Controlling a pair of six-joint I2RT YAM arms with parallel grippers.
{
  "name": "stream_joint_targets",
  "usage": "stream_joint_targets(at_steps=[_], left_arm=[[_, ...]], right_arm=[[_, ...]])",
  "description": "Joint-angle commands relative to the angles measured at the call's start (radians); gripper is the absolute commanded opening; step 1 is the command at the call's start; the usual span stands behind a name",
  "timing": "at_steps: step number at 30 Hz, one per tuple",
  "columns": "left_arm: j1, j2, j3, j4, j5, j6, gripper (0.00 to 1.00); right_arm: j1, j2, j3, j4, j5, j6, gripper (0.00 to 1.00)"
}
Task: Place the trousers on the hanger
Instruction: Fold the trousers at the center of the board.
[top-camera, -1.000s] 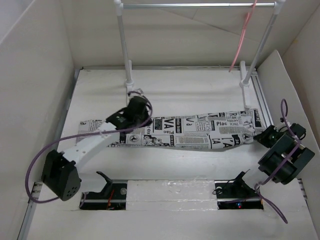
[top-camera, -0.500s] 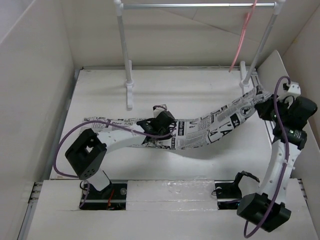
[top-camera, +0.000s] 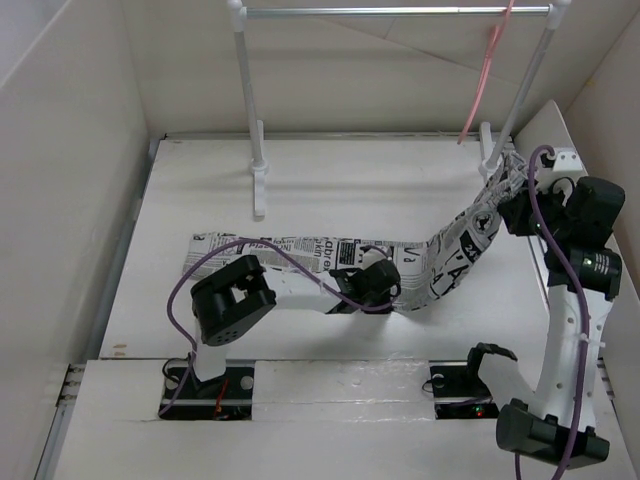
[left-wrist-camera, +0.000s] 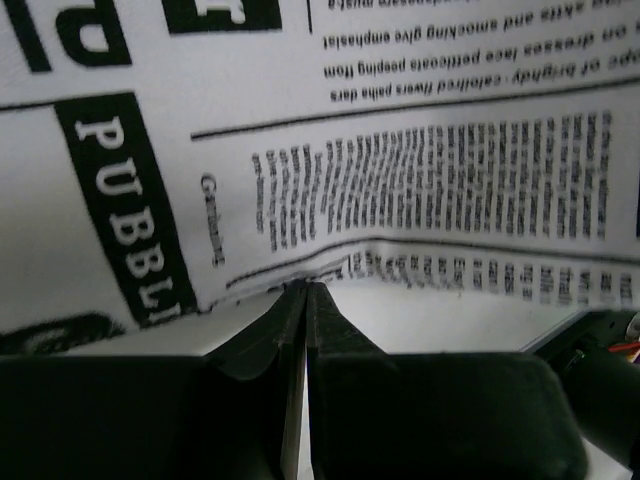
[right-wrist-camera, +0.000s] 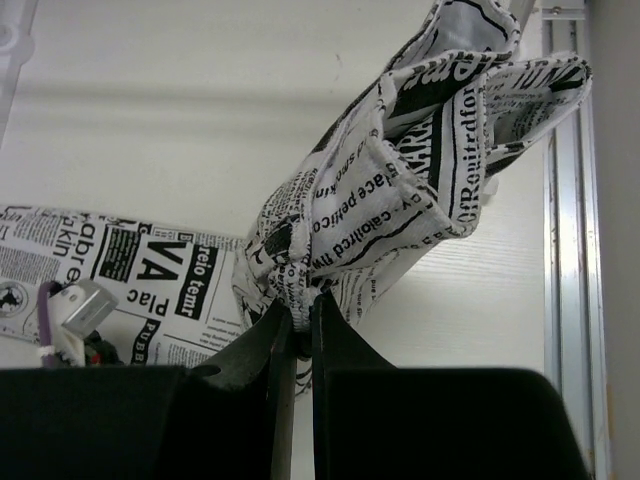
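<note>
Trousers (top-camera: 310, 248): lying lengthwise left to right across the middle of the table (top-camera: 350, 180). The left part is flat on the surface. The right end is bunched and raised toward the far right corner.

Right gripper (top-camera: 512, 205): fingers clamped on that bunched end, cloth wadded between the tips in the wrist view.

Left gripper (top-camera: 395, 285): fingers pressed together at a fold on the near edge, about mid-length. I cannot tell whether any cloth is caught there.

Hanger (top-camera: 487, 70): hangs from the bar of the rack (top-camera: 400, 12) at the far right, above and beyond my right gripper. Trousers not yet on it.

Judgement: the right arm is clearly nearer the hanger, so the raised end should lead, travelling farther and higher. The long axis has to swing from across the table toward the hanger.

Containers: none seen in any view.
</note>
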Motion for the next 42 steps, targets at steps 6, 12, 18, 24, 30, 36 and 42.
stream_joint_targets(at_steps=[6,12,18,24,30,36,42], left_arm=[[-0.028,0.134,0.096,0.045,0.062,-0.072,0.00],[-0.084,0.070,0.129,0.057,0.065,-0.079,0.00],[-0.062,-0.200,0.049,-0.071,-0.081,0.002,0.00],[0.124,-0.635,-0.075,-0.343,-0.286,0.051,0.00],[0.474,-1.034,-0.106,-0.425,-0.251,0.166,0.03],[0.749,-1.111,-0.025,-0.515,-0.188,0.208,0.02],[0.749,-1.170,0.047,-0.620,-0.398,0.166,0.32]], right_arm=[[0.113,-0.020,0.139,0.003,0.019,0.000,0.00],[0.222,0.056,0.322,-0.034,0.117,0.003,0.00],[0.406,0.090,0.300,0.030,0.171,0.047,0.00],[0.760,0.174,0.321,0.107,0.374,0.129,0.00],[1.069,0.421,0.456,0.204,0.542,0.170,0.00],[1.276,0.843,0.718,0.328,0.514,0.196,0.00],[1.402,1.368,1.146,0.203,0.240,0.241,0.64]])
